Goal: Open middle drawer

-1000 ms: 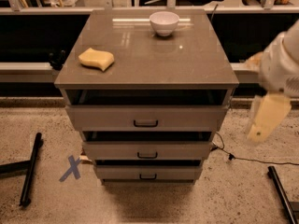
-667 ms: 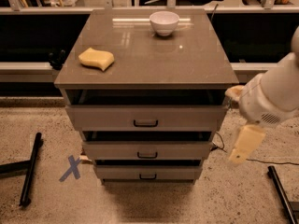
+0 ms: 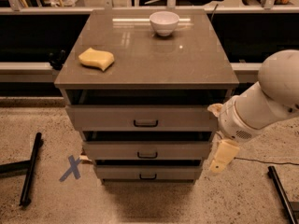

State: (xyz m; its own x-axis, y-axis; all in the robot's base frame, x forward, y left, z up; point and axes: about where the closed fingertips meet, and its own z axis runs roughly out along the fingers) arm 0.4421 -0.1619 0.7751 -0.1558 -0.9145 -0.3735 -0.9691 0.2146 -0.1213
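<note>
The cabinet has three stacked grey-beige drawers. The middle drawer [image 3: 147, 150] is the second one, a wide flat front with a small black handle [image 3: 147, 155] at its centre. The top drawer [image 3: 142, 118] sits above it and the lowest drawer [image 3: 148, 173] below. My gripper [image 3: 223, 156] hangs at the end of the white arm [image 3: 261, 105], just right of the cabinet's right edge, level with the middle and lowest drawers. It is beside the cabinet and well to the right of the handle.
A white bowl [image 3: 164, 22] and a yellow sponge [image 3: 96, 59] rest on the cabinet top [image 3: 149, 55]. Black bars lie on the speckled floor at the left [image 3: 30, 169] and right [image 3: 281, 192]. A blue tape X [image 3: 71, 167] marks the floor. A cable [image 3: 266, 161] runs along the floor at right.
My arm and gripper have moved left and down, from well right of the cabinet to close beside its right edge. The drawers have not moved.
</note>
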